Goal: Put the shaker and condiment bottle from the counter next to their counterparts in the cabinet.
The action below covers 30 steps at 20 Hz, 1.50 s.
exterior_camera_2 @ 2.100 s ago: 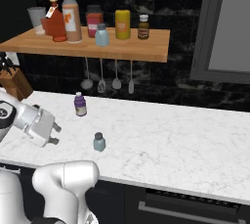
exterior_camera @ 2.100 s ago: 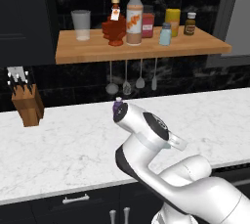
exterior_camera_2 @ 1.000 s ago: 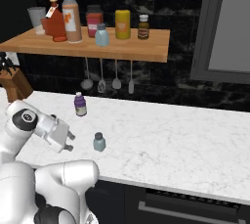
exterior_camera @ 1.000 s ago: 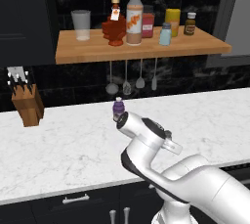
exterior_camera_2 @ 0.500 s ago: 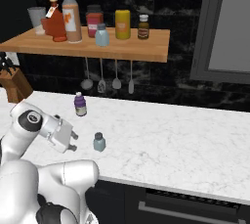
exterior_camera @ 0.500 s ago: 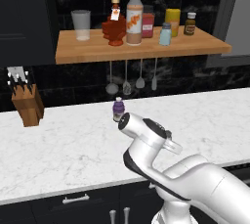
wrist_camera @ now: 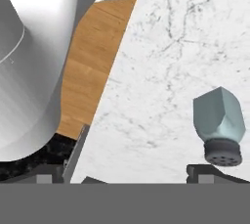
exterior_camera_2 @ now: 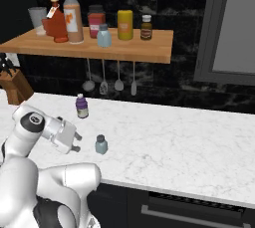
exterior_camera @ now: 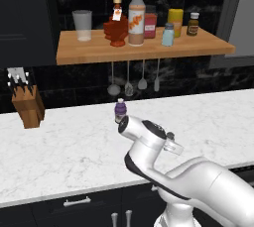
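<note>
The pale blue shaker stands on the white counter, just right of my open gripper. In the hand view the shaker lies close above the right fingertip, its grey cap toward the camera, and nothing sits between the fingers. The red-brown condiment bottle stands on the wooden cabinet shelf, touching or nearly touching the tall orange-labelled bottle. A second pale blue shaker stands further right on the shelf. From the right base view the same shelf shaker is in front of a red jar.
A small purple bottle stands on the counter behind the gripper. A knife block is at the counter's left. The shelf also carries a glass, a red jar, a yellow jar and a brown bottle. Utensils hang below the shelf.
The hand has swung down and to the right over the counter, ending close beside the counter shaker. The jaws stayed open and no object moved.
</note>
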### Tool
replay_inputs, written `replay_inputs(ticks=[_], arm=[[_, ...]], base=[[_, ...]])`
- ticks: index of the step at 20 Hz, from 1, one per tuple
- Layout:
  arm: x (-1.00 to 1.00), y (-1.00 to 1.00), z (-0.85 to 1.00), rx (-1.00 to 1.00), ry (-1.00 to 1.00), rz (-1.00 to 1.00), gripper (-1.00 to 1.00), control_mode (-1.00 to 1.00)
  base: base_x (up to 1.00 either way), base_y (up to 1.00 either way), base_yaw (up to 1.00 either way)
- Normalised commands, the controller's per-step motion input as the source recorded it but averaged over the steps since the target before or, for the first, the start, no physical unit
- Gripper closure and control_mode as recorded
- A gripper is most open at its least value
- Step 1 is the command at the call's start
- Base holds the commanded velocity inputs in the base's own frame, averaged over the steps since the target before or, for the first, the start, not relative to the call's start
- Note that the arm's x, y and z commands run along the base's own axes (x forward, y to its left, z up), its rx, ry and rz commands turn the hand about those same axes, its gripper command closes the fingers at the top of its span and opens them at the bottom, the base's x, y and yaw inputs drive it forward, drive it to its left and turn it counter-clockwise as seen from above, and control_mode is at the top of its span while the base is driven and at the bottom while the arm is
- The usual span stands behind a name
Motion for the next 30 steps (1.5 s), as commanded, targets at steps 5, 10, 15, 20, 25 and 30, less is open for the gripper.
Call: replay_inputs(ticks=[5,10,15,20,25,30], arm=[[0.1,0.0,-0.1,-0.05,-0.03,0.0,-1.0,-1.0],[0.18,-0.01,-0.17,-0.05,-0.07,0.0,-1.0,-1.0],[0.17,-0.16,-0.13,0.0,-0.05,0.0,-1.0,-1.0],[0.05,-0.08,-0.06,0.0,-0.01,0.0,-1.0,-1.0],[0.13,0.0,-0.05,-0.01,-0.03,0.0,-1.0,-1.0],[0.34,0.0,-0.1,-0.01,-0.01,0.0,-1.0,-1.0]], base=[[0.0,0.0,0.0],[0.0,0.0,0.0],[0.0,0.0,0.0],[0.0,0.0,0.0],[0.0,0.0,0.0],[0.0,0.0,0.0]])
